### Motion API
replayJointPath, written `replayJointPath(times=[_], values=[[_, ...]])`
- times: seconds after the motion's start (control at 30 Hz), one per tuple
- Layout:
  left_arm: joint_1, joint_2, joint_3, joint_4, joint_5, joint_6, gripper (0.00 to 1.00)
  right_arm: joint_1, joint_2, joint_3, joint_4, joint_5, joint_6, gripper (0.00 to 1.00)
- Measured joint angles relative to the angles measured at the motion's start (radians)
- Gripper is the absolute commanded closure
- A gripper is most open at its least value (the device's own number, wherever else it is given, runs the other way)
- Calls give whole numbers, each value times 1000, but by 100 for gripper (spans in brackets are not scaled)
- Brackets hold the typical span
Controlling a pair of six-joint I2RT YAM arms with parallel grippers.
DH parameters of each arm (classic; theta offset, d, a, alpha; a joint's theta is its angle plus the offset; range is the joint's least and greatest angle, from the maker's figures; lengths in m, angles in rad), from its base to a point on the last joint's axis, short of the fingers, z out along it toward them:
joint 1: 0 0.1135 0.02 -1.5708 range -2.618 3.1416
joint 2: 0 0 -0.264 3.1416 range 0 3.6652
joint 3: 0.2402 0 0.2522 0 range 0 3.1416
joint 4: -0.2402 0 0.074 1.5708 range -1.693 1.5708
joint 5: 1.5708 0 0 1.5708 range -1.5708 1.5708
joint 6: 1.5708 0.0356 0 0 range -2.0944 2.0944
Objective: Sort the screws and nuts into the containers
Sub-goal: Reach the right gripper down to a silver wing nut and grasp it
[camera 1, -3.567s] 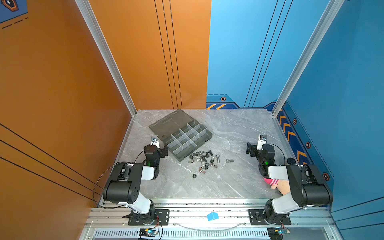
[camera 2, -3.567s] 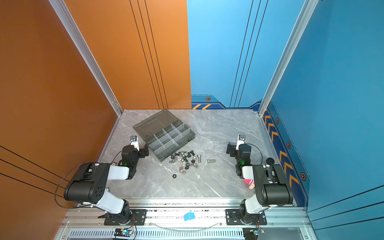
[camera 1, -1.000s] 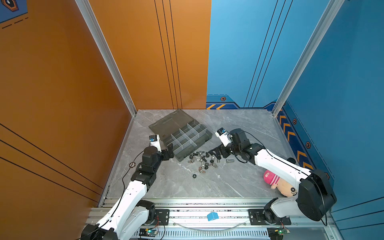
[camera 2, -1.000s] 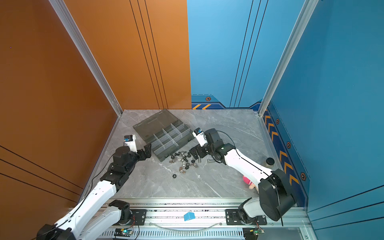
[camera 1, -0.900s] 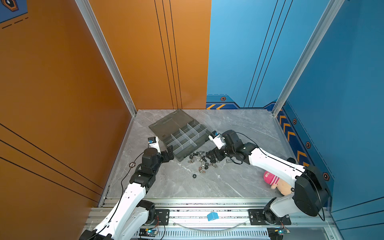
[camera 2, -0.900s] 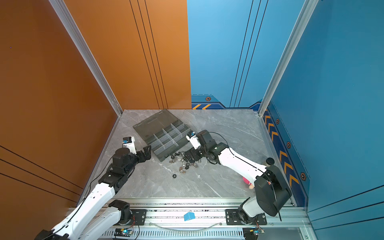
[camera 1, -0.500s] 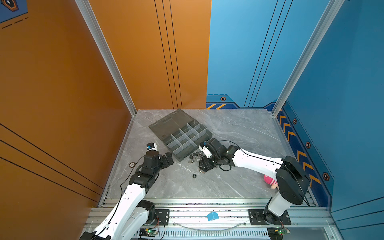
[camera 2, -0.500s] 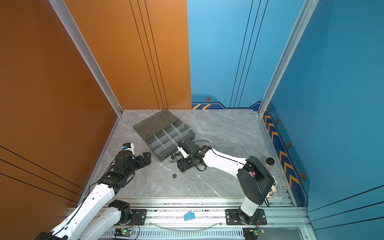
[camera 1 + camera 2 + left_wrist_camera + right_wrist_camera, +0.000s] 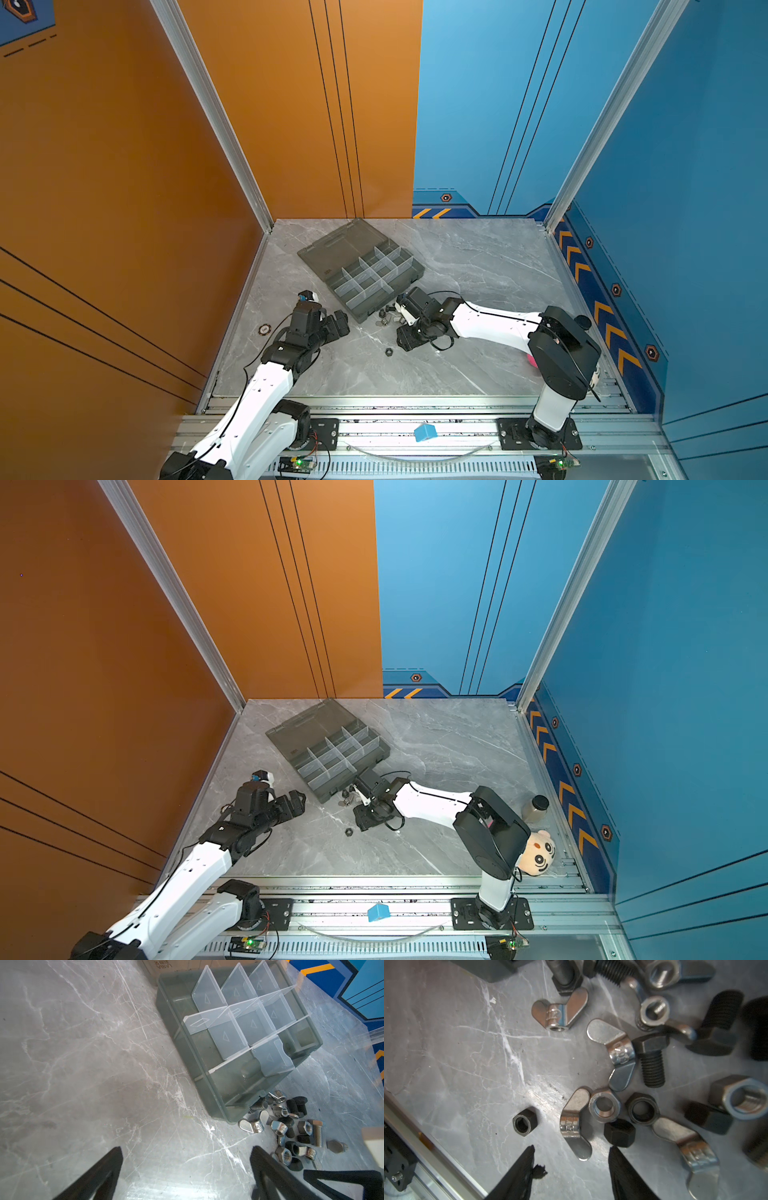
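Earlier folded back at the near edge of the worktop [image 9: 478, 257], the left claw [image 9: 337, 324] now sits left of centre in a top view. It is spread wide and empty, just beside the organizer box [image 9: 334, 249]. We find no fastener in its compartments, so we judge nothing is sorted yet. Right of the box's near corner the screws [image 9: 652, 1064] and nuts [image 9: 640, 1108] lie heaped on the worktop, one black nut [image 9: 524, 1121] apart. Rightmost, the right claw [image 9: 572, 1148], also brought in, stands partly narrowed astride a wing nut [image 9: 572, 1124] without pinching it. We reckon the whole pile is left to do.
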Motion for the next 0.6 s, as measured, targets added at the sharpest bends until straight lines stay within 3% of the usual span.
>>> replayJointPath(times=[0.6], values=[[2, 8, 3, -2, 18, 0, 2, 0, 64, 20, 44, 0, 23, 55]])
